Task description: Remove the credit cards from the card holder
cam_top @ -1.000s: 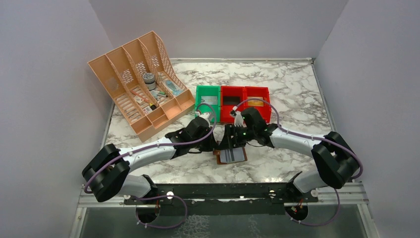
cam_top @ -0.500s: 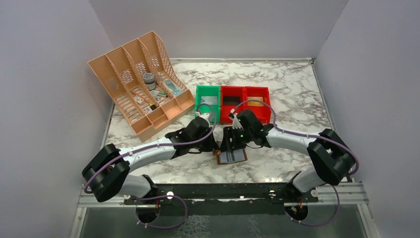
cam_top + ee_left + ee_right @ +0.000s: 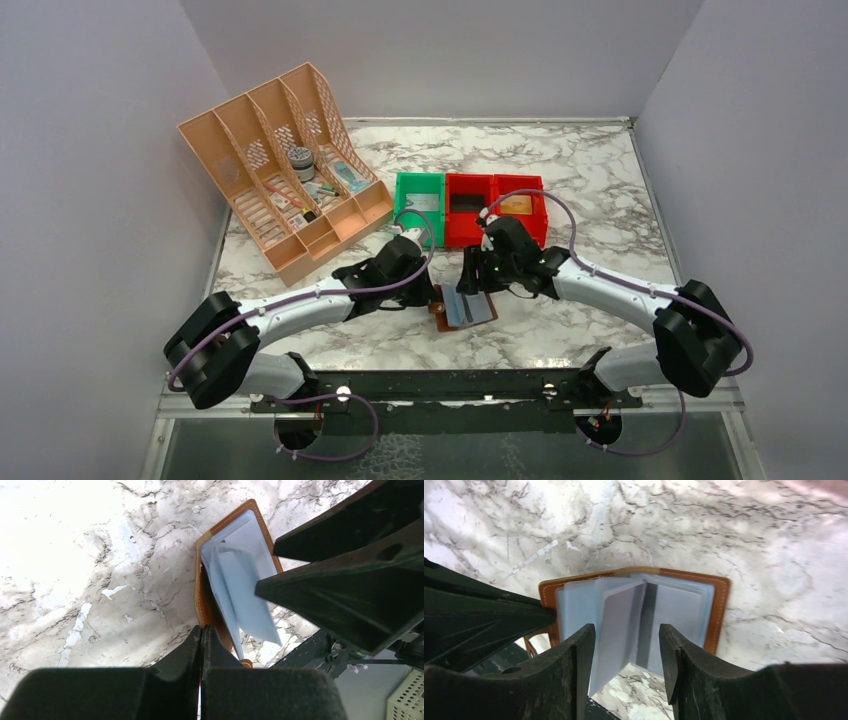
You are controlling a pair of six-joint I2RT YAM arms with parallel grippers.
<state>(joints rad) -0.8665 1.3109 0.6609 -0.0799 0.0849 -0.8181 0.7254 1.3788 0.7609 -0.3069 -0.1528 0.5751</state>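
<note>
Lying open on the marble desk (image 3: 590, 180) betw. both arms, the brown card holder (image 3: 720, 611) shows pale grey-blue sleeves. L tool (image 3: 201, 630) is closed, tips at the holder's edge; can't tell if it pinches the leather. R tool (image 3: 626, 630) hangs over the holder, jaws apart, straddling one raised sleeve leaf of the card holder (image 3: 616, 615) w/o clamping it. Cards sit inside the holder.
</note>
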